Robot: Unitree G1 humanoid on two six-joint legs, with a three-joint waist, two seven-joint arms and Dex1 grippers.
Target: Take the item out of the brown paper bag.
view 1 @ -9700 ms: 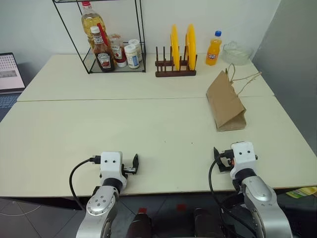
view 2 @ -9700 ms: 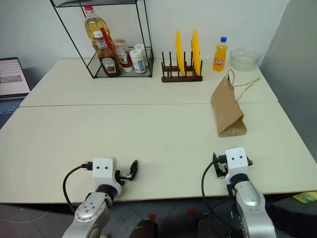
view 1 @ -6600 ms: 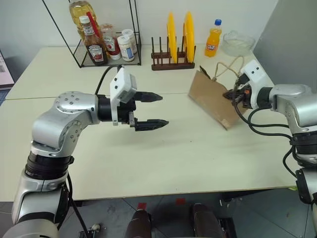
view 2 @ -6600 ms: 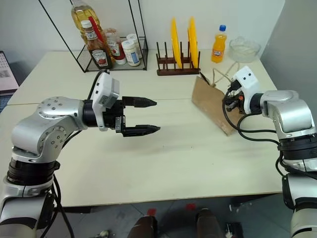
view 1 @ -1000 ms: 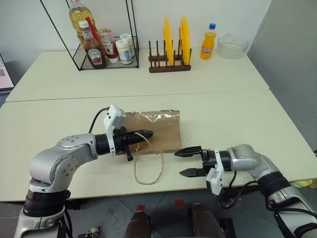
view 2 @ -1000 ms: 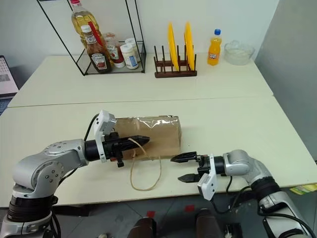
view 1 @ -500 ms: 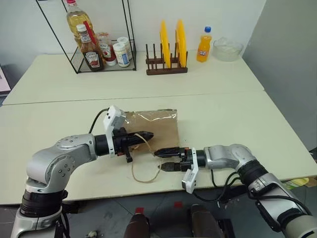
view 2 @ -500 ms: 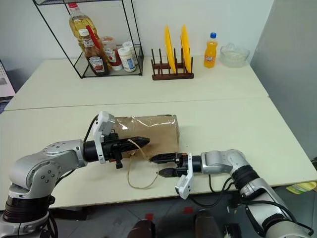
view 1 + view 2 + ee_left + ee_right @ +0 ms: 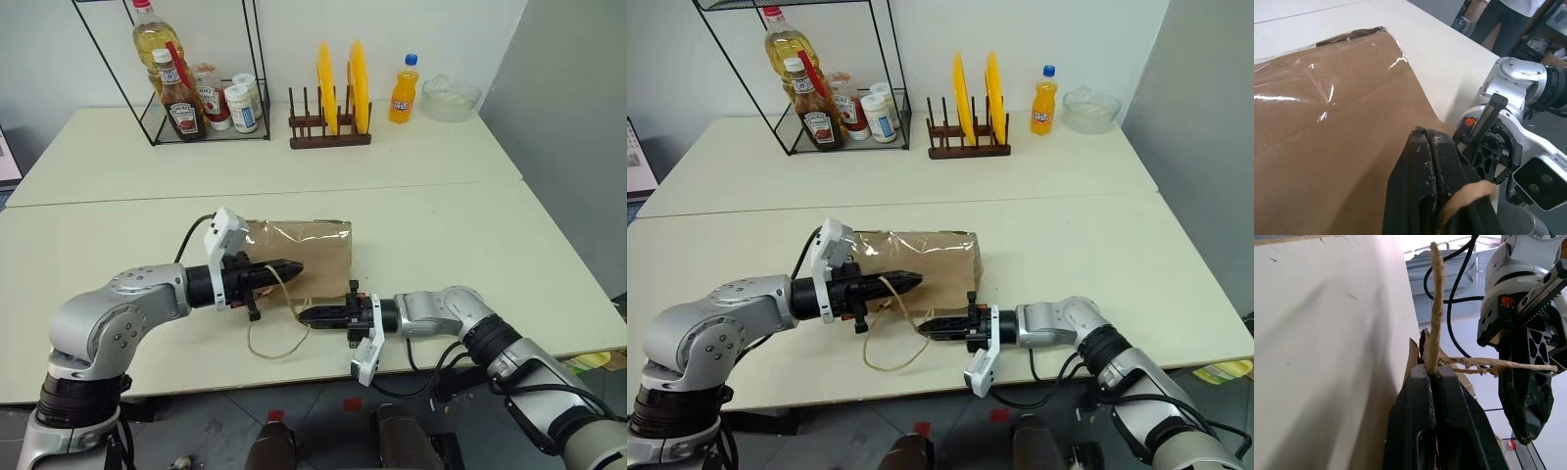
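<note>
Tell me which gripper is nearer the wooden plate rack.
Left. The left gripper is over the brown paper bag, nearer the plate rack; the right gripper sits at the bag's near edge.

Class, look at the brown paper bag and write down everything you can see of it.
The brown paper bag is plain, creased kraft paper with glossy patches on its upper face. It lies flat on its side on the pale table near the front edge. Thin tan cord handles loop out toward that edge. The left gripper is shut on one cord, the right gripper on the other.
</note>
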